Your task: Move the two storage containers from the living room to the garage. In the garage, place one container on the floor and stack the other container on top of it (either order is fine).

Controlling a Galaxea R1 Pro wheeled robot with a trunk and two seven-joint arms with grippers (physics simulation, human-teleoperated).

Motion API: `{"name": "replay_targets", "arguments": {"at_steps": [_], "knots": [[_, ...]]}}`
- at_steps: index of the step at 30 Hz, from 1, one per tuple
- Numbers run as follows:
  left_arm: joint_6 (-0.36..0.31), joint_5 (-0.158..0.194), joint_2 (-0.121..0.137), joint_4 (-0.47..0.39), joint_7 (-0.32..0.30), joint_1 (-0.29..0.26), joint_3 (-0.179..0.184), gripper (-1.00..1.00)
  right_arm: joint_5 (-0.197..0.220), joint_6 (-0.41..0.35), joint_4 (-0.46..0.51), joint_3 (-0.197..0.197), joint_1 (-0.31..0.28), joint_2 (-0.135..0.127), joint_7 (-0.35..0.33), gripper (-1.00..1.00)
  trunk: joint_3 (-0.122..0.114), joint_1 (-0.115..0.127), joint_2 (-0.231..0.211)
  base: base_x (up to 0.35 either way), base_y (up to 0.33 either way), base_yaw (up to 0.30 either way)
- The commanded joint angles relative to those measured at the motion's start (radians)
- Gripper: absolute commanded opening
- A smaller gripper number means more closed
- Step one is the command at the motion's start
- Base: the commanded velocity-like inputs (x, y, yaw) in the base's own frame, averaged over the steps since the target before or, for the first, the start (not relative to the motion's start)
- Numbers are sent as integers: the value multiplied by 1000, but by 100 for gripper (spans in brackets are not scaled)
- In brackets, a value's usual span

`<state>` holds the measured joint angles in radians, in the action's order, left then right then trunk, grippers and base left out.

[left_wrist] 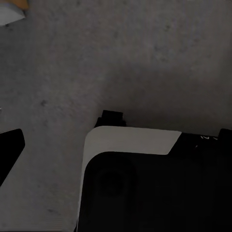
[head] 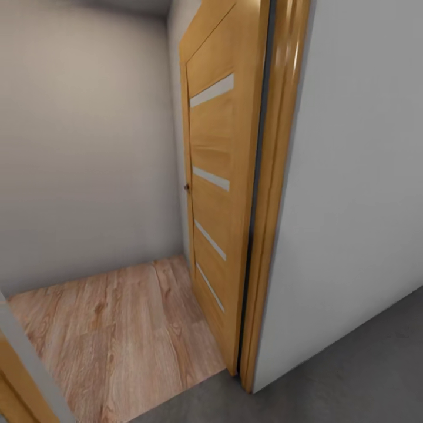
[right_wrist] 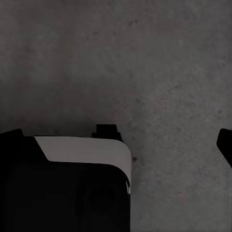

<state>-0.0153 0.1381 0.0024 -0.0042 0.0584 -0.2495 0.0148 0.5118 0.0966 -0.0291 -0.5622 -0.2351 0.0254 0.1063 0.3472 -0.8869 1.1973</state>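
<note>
1. The head view looks down at a doorway: a wood-panelled door (head: pixel 214 194) with pale slats stands swung open in the middle of the frame, and its frame (head: pixel 276 194) runs down just right of it.
2. Light wood-plank flooring (head: pixel 123 335) fills the lower left, beyond the threshold. The dark grey concrete floor (head: pixel 352 376) takes the lower right and bottom edge, on the robot's side of the doorway.
3. A plain white wall (head: pixel 358 176) covers the right of the frame, and a grey wall (head: pixel 88 147) closes off the small space behind the door on the left.
4. Both wrist views look down on the same mottled grey floor (left_wrist: pixel 145 63), with part of the robot's own dark and white body (left_wrist: pixel 130 145) low in each frame.
5. I cannot tell whether either tool is apart or together; the dark slivers at the frame edges are too little to judge by.
6. No red-orange container appears in these frames, so I cannot tell where either one is.
7. My judgement: the robot is in transit at the threshold of what looks like the garage. Nothing here shows a container set down or stacked, so how much is done cannot be read from these frames.
</note>
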Motion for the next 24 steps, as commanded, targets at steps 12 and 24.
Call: {"name": "replay_targets", "arguments": {"at_steps": [12, 24], "knots": [[-2, 12, -1, 0, 1, -1, 2, 100, 8, 6, -3, -8, -1, 1, 1, 100, 1, 0, 1, 3, 0, 265], [-2, 10, -3, 0, 1, -1, 3, 100, 8, 5, -3, -8, -1, 1, 1, 100, 1, 0, 1, 157, 0, 98]]}}
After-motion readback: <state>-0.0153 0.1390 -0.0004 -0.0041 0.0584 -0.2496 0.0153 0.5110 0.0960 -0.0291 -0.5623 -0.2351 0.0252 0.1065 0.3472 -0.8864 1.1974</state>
